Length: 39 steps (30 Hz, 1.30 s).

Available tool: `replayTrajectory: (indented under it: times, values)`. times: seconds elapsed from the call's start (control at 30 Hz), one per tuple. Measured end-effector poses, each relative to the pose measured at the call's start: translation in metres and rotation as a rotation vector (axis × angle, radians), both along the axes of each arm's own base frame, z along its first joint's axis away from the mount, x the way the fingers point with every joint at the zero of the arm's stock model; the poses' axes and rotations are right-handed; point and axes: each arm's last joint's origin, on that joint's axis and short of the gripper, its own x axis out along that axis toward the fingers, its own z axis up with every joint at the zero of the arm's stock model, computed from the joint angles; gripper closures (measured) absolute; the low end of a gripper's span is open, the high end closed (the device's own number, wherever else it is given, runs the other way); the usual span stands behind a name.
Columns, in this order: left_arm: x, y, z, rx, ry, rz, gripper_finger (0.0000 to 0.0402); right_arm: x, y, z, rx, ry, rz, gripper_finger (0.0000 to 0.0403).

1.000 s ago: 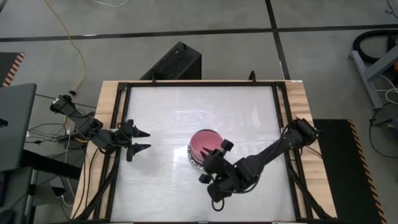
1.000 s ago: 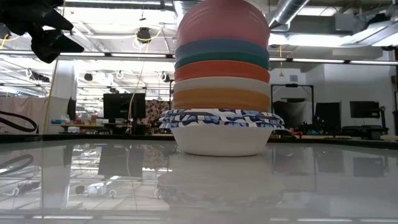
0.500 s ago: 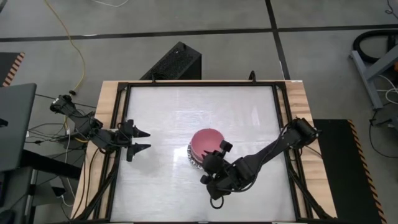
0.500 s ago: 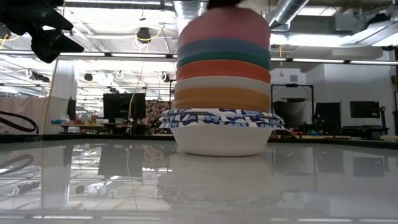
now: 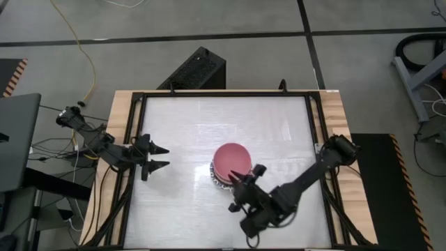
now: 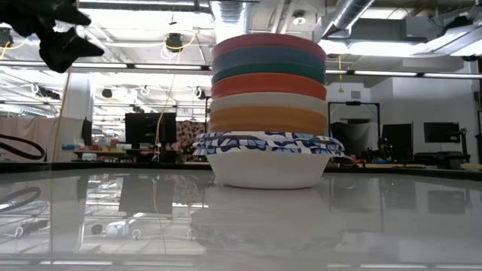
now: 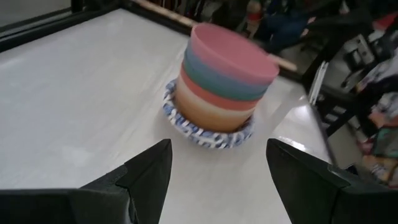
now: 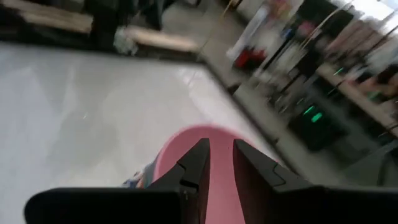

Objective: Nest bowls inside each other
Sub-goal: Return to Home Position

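A stack of nested bowls [image 5: 228, 159] stands mid-table, and its lowest bowl, white with a blue-patterned rim [image 6: 269, 144], rests on the table. Above it come tan, cream, red, green and slate-blue rims, with the pink bowl [image 6: 269, 41] on top. The stack also shows in the left wrist view [image 7: 224, 74], and the pink bowl in the right wrist view [image 8: 171, 152]. My right gripper [image 5: 245, 176] [image 8: 219, 149] hovers just near-right of the stack. It points at the pink bowl with its fingers a narrow gap apart and nothing between them. My left gripper [image 5: 162, 157] [image 7: 219, 143] [image 6: 64, 38] waits open at the table's left.
A black frame [image 5: 223, 94] runs around the white tabletop. A black box [image 5: 195, 70] lies on the floor beyond the far edge. Bare tabletop lies to the left, the right and the far side of the stack.
My right gripper has drawn back from above the pink bowl toward the table's near edge. The pink bowl has sunk from standing high on the stack to sitting deep in the slate-blue bowl, so that only its rim band shows.
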Motion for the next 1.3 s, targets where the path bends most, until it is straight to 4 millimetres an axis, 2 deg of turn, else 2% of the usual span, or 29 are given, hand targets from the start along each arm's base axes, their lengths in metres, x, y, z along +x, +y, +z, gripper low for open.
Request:
replayTrajectory:
  times: [0.13,0.23,0.43,0.5,0.57,0.67,0.83,0.93,1.03,1.1,1.17,1.23,1.3]
  values:
    - [0.002,-0.001,0.011,-0.038,-0.099,-0.005,0.015,-0.021,0.012,0.019,-0.051,-0.045,0.028,0.0313]
    - [0.003,-0.002,0.024,-0.053,-0.21,-0.02,0.015,-0.039,0.008,0.045,0.053,-0.026,0.128,0.0313]
    - [0.001,-0.002,0.047,0.049,-0.413,-0.065,0.015,-0.06,-0.01,0.09,0.334,0.06,0.461,0.0313]
    - [0.001,-0.002,0.049,0.122,-0.421,-0.045,0.015,-0.061,-0.013,0.1,0.334,0.084,0.594,0.0313]
    - [0.001,-0.001,0.048,0.173,-0.408,-0.023,0.015,-0.062,-0.019,0.109,0.276,0.064,0.616,0.0313]
    - [0.002,-0.002,0.044,0.193,-0.37,-0.03,0.015,-0.066,-0.032,0.119,0.269,0.01,0.55,0.0313]
    - [0.003,-0.004,0.037,0.12,-0.319,-0.088,0.015,-0.062,-0.035,0.116,0.363,-0.009,0.522,0.0313]
    - [0.001,-0.008,0.044,0.122,-0.402,-0.253,0.015,-0.055,-0.04,0.108,0.333,0.084,0.561,0.0313]
    - [-0.007,-0.008,0.053,0.099,-0.516,-0.406,0.015,-0.041,-0.056,0.11,0.41,0.061,0.6,0.0313]
    - [-0.016,-0.004,0.058,0.084,-0.576,-0.476,0.015,-0.032,-0.065,0.117,0.474,0.027,0.786,0.0313]
    - [-0.026,0.0,0.062,0.088,-0.635,-0.542,0.015,-0.023,-0.072,0.123,0.515,-0.039,1.07,0.0313]
    - [-0.035,0.004,0.062,0.098,-0.669,-0.601,0.015,-0.019,-0.083,0.121,0.566,-0.064,1.287,0.0313]
    - [-0.043,0.01,0.06,0.076,-0.678,-0.599,0.015,-0.018,-0.098,0.113,0.612,-0.088,1.313,0.0313]
